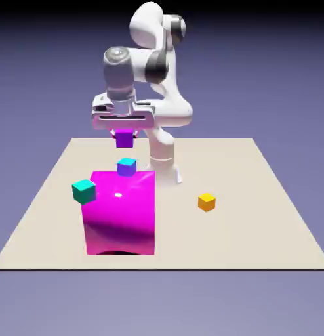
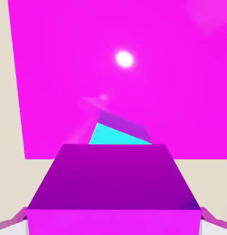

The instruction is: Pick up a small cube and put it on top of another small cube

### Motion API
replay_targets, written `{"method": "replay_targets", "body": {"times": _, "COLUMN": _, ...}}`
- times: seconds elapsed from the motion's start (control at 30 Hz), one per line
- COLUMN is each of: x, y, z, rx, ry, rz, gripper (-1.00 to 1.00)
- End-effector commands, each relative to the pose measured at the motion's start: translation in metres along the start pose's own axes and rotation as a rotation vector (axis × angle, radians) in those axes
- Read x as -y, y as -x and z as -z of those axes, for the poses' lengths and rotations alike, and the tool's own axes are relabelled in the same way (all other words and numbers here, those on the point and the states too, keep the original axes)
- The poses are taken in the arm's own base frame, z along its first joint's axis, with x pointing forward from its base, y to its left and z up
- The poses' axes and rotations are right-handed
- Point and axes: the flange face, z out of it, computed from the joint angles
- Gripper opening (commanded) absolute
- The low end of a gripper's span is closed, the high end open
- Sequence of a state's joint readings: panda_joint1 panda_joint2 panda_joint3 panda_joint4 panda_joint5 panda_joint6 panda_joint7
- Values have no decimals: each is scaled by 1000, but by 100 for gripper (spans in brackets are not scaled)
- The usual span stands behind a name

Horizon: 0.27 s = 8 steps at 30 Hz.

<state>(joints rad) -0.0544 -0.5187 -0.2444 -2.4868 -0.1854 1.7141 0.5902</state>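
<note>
My gripper (image 1: pixel 124 138) is shut on the plain purple small cube (image 1: pixel 124 138), which hangs in the air above and slightly behind the light-blue-topped cube (image 1: pixel 126 167). That cube rests on the huge magenta cube. In the hand view the purple cube (image 2: pixel 113 183) fills the lower half between my fingertips (image 2: pixel 216 222), whose ends just show at the bottom corners. Past its far edge a sliver of the other cube's light-blue top (image 2: pixel 116 135) and violet side shows.
The huge glossy magenta cube (image 1: pixel 120 211) stands beneath the light-blue-topped cube. A teal small cube (image 1: pixel 84 190) sits at its left side. An orange small cube (image 1: pixel 206 202) lies on the beige table (image 1: pixel 256 223) to the exterior view's right.
</note>
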Motion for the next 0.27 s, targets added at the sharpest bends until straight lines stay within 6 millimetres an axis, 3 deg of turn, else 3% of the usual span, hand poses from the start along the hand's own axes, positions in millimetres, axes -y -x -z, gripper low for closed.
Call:
{"method": "replay_targets", "body": {"times": 0.0, "x": 1, "y": -1, "z": -15, "rx": -2, "ry": 2, "rz": 0, "gripper": -100}}
{"method": "replay_targets", "body": {"times": 0.1, "x": 2, "y": -2, "z": -54, "rx": -1, "ry": 1, "rz": 1, "gripper": -100}}
{"method": "replay_targets", "body": {"times": 0.13, "x": 2, "y": -2, "z": -54, "rx": -1, "ry": 1, "rz": 1, "gripper": 100}}
{"method": "replay_targets", "body": {"times": 0.17, "x": 2, "y": -2, "z": -54, "rx": -1, "ry": 1, "rz": 1, "gripper": 100}}
{"method": "replay_targets", "body": {"times": 0.23, "x": 1, "y": -2, "z": -24, "rx": -2, "ry": 2, "rz": 0, "gripper": 100}}
